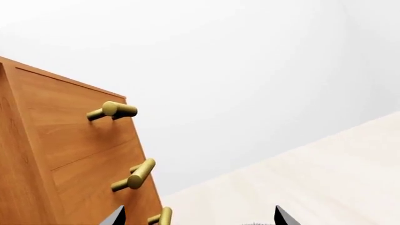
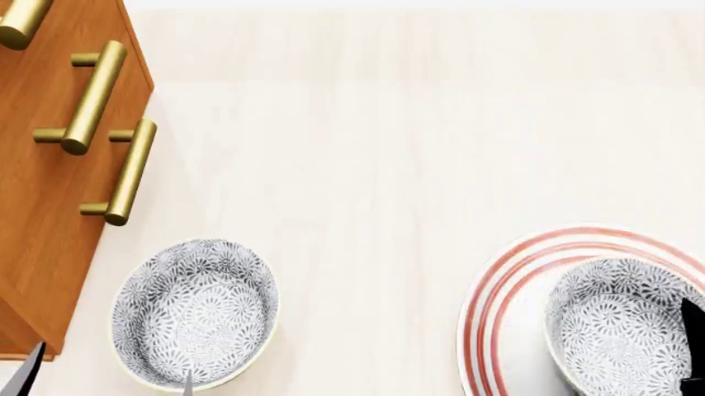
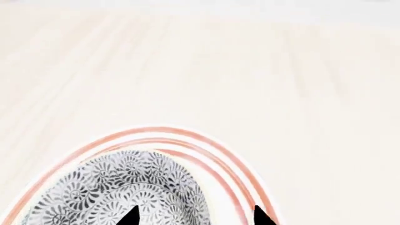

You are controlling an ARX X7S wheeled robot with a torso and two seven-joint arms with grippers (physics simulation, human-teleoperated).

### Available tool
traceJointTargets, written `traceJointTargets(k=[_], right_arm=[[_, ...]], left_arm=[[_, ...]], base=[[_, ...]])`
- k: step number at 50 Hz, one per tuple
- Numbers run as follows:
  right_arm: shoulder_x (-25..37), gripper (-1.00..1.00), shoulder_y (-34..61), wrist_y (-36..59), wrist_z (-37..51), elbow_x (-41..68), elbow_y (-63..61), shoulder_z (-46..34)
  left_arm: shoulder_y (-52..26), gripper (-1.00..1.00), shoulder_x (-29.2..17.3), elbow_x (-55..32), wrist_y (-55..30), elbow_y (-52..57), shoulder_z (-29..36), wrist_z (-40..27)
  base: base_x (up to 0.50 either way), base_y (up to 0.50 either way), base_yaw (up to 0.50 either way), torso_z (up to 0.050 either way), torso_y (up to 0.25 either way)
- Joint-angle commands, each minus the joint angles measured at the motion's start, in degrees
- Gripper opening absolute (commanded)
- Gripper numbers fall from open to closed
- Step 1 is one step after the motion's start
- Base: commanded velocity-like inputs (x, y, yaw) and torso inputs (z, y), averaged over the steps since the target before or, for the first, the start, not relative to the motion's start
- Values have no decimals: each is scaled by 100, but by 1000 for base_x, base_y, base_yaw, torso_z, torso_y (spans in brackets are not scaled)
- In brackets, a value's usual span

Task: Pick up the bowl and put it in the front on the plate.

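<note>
A white bowl (image 2: 617, 326) with a grey-blue flower pattern sits on the plate (image 2: 501, 305), a wide white plate with thin red rings, at the near right. My right gripper (image 3: 196, 216) is open and straddles that bowl's (image 3: 125, 183) wall, one fingertip (image 3: 129, 216) inside the bowl and the other over the plate (image 3: 206, 150). In the head view only a dark part of the right gripper (image 2: 692, 346) shows at the right edge. A second identical bowl (image 2: 193, 309) stands on the table at the near left. My left gripper (image 1: 198, 218) is open above its near side.
A wooden drawer cabinet (image 2: 44, 190) with brass bar handles (image 2: 94, 95) stands at the left, close to the left bowl and the left gripper (image 2: 107, 376). In the left wrist view the cabinet (image 1: 62, 150) fills one side. Pale wood tabletop (image 2: 385, 165) stretches behind the dishes.
</note>
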Motion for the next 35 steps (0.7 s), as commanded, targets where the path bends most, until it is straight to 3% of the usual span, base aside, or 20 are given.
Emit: traceJointTargets(k=[1,20,27,33,34,35], right_arm=[[179,100,174,37,31,12,23,59],[595,100,279,136,145,128,-93,869],[412,100,263,-82,-221,593,-605,1506],[-387,100,29,-1017,-795,814,-1634,2249],[-355,100,-49,-619,-821,1653,-1922,2503],[-436,100,-60,-671,-862,1794,-2114,2627]], left_arm=[[1,100,-19,-8,4,-7,29,-10],[-21,100,-39,-76,-39,45,20,-28],[-26,100,-55,-103,-78,120,-23,-49],[-11,100,-81,-119,-91,218,-66,-77],[-2,100,-94,-126,-105,286,-104,-92],[3,100,-101,-129,-114,331,-129,-105]], base=[[0,0,0,0,0],[0,0,0,0,0],[0,0,0,0,0],[0,0,0,0,0],[0,0,0,0,0],[0,0,0,0,0]])
